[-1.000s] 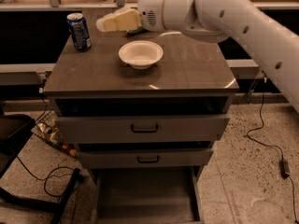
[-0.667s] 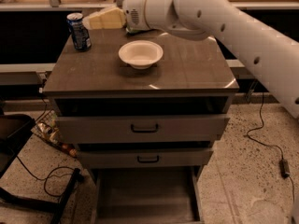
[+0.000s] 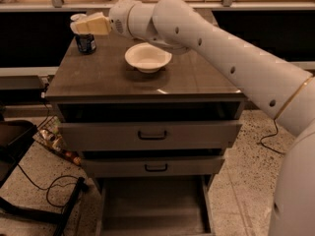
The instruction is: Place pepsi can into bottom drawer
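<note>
The pepsi can point(image 3: 86, 44), dark blue with white markings, stands upright at the far left corner of the cabinet top point(image 3: 113, 77). My gripper point(image 3: 83, 26) is at the can's top and hides its upper part; the white arm reaches in from the right, passing over the bowl. The bottom drawer point(image 3: 152, 205) is pulled out at the foot of the cabinet, and its flat grey floor shows nothing on it.
A white bowl point(image 3: 147, 57) sits mid-top, right of the can. Two upper drawers with dark handles point(image 3: 152, 134) point(image 3: 156, 167) stand slightly out. A dark chair base point(image 3: 15, 141) and cables point(image 3: 54, 191) lie on the floor at the left.
My gripper has moved left across the cabinet top, from beside the bowl to right over the can's top. The can and bowl have not moved.
</note>
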Robot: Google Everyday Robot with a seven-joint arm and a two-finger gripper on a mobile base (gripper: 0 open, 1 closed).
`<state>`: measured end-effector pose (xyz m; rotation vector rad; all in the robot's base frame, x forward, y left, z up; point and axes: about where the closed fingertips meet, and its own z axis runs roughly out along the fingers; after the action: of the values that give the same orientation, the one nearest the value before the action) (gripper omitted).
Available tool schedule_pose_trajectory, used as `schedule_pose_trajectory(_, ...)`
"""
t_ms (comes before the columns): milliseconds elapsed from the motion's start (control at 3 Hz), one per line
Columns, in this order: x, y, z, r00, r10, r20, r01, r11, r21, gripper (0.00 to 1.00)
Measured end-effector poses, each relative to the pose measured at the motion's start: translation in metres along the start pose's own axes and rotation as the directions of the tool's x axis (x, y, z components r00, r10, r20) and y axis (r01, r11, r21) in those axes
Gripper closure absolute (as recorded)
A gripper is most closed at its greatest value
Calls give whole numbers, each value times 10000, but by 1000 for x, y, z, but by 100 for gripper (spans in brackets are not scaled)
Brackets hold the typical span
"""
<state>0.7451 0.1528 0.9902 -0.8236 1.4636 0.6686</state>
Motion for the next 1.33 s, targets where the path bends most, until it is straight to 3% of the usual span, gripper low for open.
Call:
schedule_pose_trajectory(667,6,-9,13,9997,48,-228,-46,9999,106,0)
schedule_pose_trajectory(1333,34,-51,40,9980,237,-579,-208,9985,512,0)
